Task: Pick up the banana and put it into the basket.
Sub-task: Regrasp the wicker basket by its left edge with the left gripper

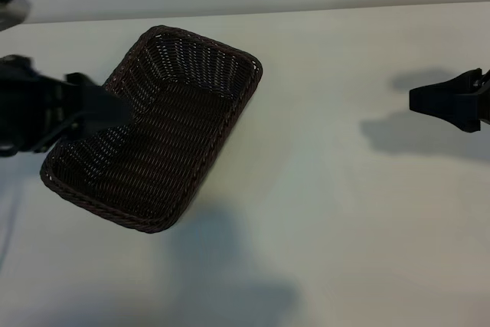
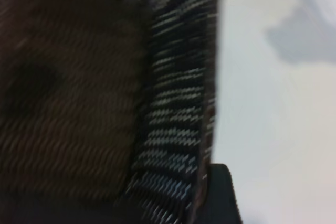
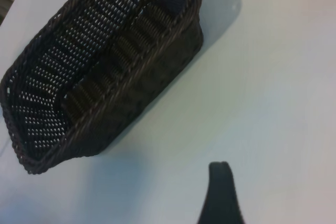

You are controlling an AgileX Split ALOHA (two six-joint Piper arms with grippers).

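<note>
The dark brown woven basket [image 1: 164,139] lies at an angle on the white table, left of centre, and its inside shows nothing in it. It also shows in the right wrist view [image 3: 105,77]. The banana is in none of the views. My left gripper [image 1: 115,109] reaches over the basket's left long rim and is open. In the left wrist view one of its fingertips [image 2: 220,190] sits just outside the basket wall [image 2: 173,103], while the other is lost in the dark. My right gripper [image 1: 417,99] hovers open at the far right, well away from the basket, with one fingertip [image 3: 220,190] showing.
The white table [image 1: 329,212] stretches bare between the basket and the right arm. Its far edge [image 1: 321,9] runs along the back. Arm shadows fall on the table at the front and right.
</note>
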